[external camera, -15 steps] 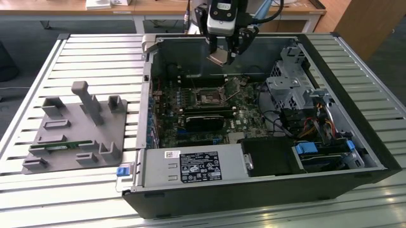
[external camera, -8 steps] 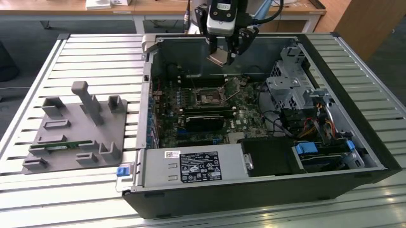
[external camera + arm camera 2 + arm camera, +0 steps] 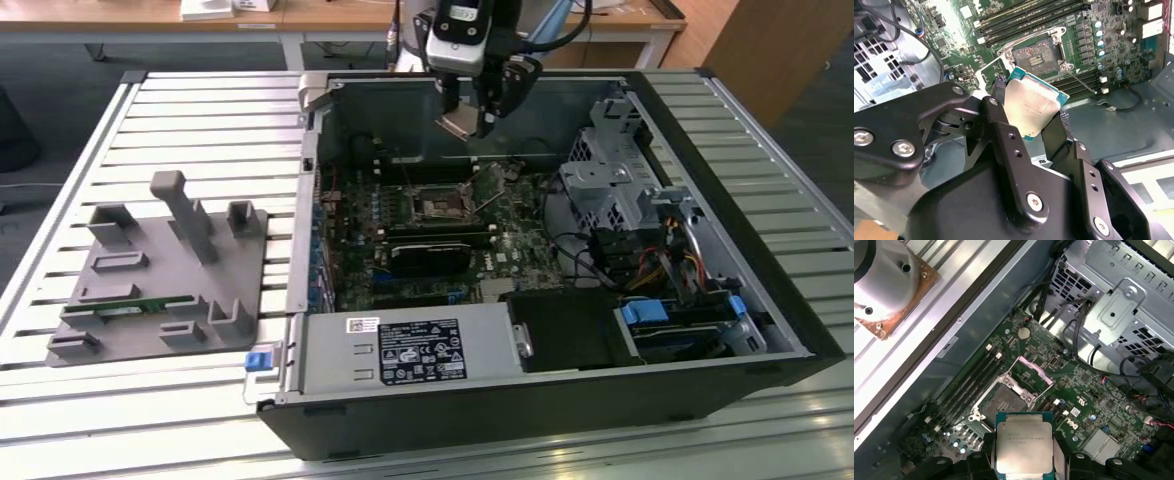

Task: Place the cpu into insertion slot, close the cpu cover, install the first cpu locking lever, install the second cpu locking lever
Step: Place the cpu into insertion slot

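My gripper (image 3: 475, 112) hangs above the open computer case, over the far part of the motherboard. It is shut on the cpu (image 3: 1031, 106), a small square chip with a pale metal top and green edge, clamped by its sides between the black fingers (image 3: 988, 452). The cpu (image 3: 1024, 445) is in the air, apart from the board. Below it lies the insertion slot (image 3: 1001, 402), a dark square socket with a silver rim (image 3: 1041, 55) and nothing in it. The cpu cover (image 3: 1030, 375) stands tilted up beside the slot. A thin locking lever (image 3: 1081, 80) sticks out loose.
Memory sticks (image 3: 1024, 20) run alongside the socket. A long black module (image 3: 434, 255) lies nearer the case front, with a power supply (image 3: 400, 350) beyond it. A silver drive cage (image 3: 614, 190) and cables fill the exterior view's right. A grey fixture plate (image 3: 160, 270) sits outside, left.
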Controlling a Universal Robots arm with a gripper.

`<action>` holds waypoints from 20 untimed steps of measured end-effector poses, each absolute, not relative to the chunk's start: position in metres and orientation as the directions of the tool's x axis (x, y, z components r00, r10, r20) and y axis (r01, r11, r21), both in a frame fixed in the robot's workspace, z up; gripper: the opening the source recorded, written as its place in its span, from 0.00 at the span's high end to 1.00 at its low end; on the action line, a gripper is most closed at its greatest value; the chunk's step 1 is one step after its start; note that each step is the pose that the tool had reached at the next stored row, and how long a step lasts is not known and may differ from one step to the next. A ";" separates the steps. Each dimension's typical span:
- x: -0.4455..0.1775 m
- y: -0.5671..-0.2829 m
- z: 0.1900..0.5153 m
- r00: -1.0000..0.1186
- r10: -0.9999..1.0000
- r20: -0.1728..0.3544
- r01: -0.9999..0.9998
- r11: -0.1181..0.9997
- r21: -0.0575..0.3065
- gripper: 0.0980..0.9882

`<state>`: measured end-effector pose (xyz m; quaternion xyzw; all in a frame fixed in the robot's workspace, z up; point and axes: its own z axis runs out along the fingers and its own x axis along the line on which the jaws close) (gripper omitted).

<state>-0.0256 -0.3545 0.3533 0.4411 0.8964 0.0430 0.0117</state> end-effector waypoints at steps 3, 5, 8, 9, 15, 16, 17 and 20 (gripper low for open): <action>-0.026 -0.354 0.353 -0.583 0.812 0.017 0.810 0.580 0.087 0.50; -0.026 -0.354 0.353 -0.564 0.826 0.017 0.824 0.560 0.087 0.50; -0.026 -0.354 0.353 -0.537 0.844 0.017 0.841 0.533 0.087 0.50; -0.026 -0.354 0.353 -0.526 0.850 0.017 0.848 0.523 0.087 0.50; -0.026 -0.354 0.352 -0.459 0.888 0.017 0.886 0.456 0.087 0.50; -0.026 -0.354 0.352 -0.446 0.895 0.016 0.892 0.443 0.087 0.50; -0.026 -0.354 0.352 -0.434 0.901 0.016 0.898 0.431 0.087 0.50; -0.026 -0.354 0.352 -0.395 0.919 0.016 0.916 0.392 0.087 0.50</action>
